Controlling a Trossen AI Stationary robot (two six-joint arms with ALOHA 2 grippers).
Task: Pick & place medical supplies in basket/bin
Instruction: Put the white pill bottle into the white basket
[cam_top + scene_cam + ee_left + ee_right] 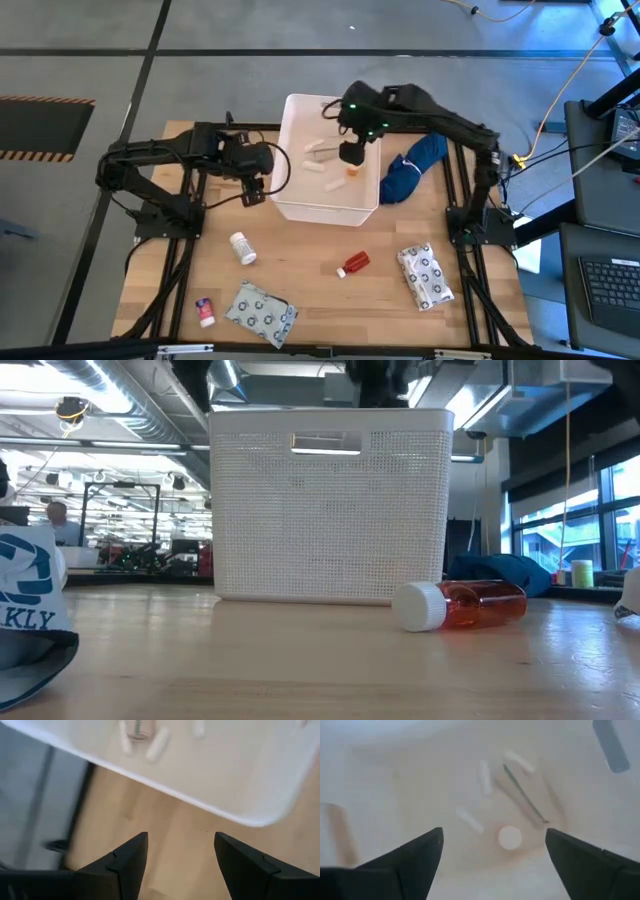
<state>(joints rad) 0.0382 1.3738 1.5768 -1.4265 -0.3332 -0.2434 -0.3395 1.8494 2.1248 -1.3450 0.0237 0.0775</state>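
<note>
Right tool [352,153] hangs spread and empty over the bin [300,205], orange vial [353,171] right below it, so dropping lower could crush it.

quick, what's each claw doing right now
left claw: open, empty, beside the tub.
right claw: open, empty, over the tub.

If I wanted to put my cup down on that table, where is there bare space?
Bare wood lies between the white pill bottle and the red vial, in front of the white tub. It is crowded by the tub: the left gripper beside it, the right gripper over it, the blue cloth bundle alongside.
</note>
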